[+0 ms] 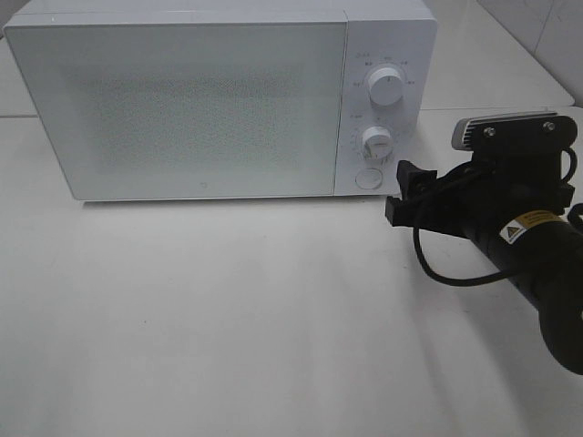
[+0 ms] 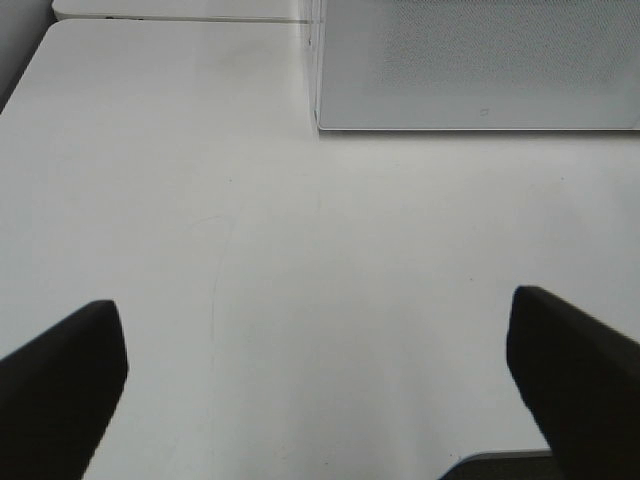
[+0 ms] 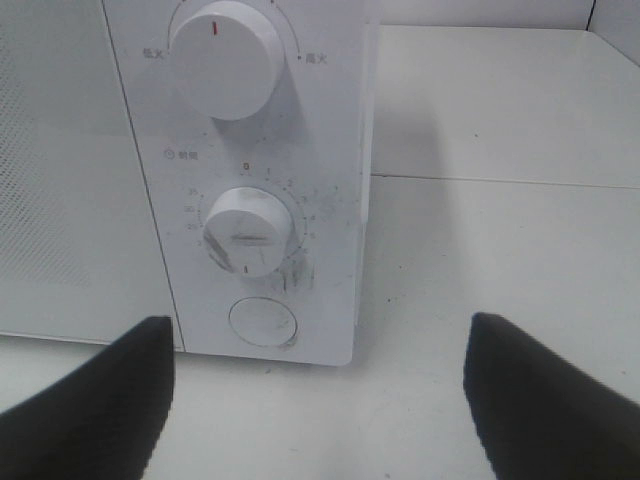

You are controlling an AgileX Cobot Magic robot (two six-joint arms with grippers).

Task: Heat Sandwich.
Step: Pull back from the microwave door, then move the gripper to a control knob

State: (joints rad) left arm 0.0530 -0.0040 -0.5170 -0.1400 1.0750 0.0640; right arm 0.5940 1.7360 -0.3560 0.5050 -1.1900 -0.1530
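The sandwich is out of view in every frame. A white microwave [image 1: 182,100] stands at the back of the table with its door shut. My right gripper [image 1: 401,191] is open and holds nothing, a short way in front of the microwave's control panel. The right wrist view looks between its fingers [image 3: 90,400] at the round door button [image 3: 263,322] and the lower knob [image 3: 245,230]. My left gripper [image 2: 320,390] is open and empty above bare table, with the microwave's front corner [image 2: 320,100] ahead of it. The exterior view does not show the left arm.
The panel carries an upper knob [image 1: 386,88], a lower knob [image 1: 375,140] and a round button [image 1: 368,177]. The white table [image 1: 228,309] stretches in front of the microwave. A black cable [image 1: 437,269] loops under the right arm.
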